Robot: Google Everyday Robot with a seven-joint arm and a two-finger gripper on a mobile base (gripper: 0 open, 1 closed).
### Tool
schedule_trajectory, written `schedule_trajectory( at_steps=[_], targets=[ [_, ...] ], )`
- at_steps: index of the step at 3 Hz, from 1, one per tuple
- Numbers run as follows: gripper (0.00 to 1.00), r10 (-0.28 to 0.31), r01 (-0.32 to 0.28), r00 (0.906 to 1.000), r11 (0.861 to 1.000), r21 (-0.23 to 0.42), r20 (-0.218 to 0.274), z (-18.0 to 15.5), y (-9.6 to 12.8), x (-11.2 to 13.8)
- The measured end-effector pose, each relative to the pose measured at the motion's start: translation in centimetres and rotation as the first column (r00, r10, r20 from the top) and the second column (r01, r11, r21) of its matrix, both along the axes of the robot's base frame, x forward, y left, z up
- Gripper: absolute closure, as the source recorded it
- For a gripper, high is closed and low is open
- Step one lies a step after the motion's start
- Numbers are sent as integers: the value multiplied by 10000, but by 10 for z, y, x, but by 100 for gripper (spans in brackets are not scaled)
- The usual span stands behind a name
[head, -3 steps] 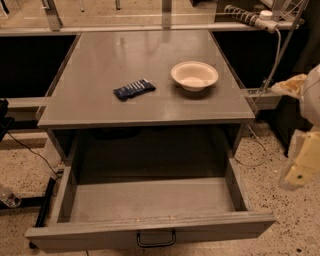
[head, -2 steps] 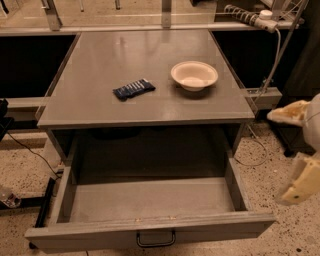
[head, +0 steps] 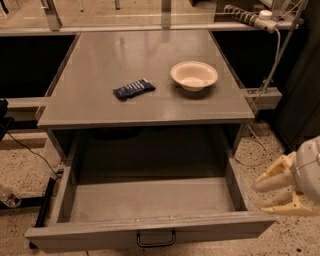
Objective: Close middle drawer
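The middle drawer [head: 150,227] is a wide, shallow grey drawer pulled far out from under the grey tabletop [head: 100,107]. It is empty inside. Its small black bar handle [head: 156,240] sits mid-front at the bottom edge of the view. My gripper [head: 262,196] is at the lower right, just outside the drawer's right front corner, with its two cream fingers [head: 272,177] spread apart and pointing left toward the drawer. It holds nothing. The lower drawers are out of view.
A white bowl [head: 194,75] and a dark blue snack packet [head: 133,89] lie on the tabletop. A cable and power strip [head: 250,15] hang at the back right. Speckled floor lies on both sides, with black cables at the left.
My gripper has moved down and a little left, from beside the table's right edge to the drawer's right front corner. The drawer has not moved.
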State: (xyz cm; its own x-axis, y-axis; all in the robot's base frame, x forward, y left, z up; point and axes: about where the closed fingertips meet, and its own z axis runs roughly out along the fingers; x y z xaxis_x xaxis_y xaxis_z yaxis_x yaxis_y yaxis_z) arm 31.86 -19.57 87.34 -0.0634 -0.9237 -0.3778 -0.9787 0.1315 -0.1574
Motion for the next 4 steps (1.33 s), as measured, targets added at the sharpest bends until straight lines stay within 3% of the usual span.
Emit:
schedule_trajectory(
  at_steps=[1, 2, 4],
  targets=[
    [87, 41, -41, 10000, 10000, 35, -39, -2, 1, -2],
    [100, 139, -138, 9998, 9999, 56, -147, -11, 7, -6],
    [100, 253, -151, 9970, 9904, 1371, -733, -98, 36, -31]
  ],
)
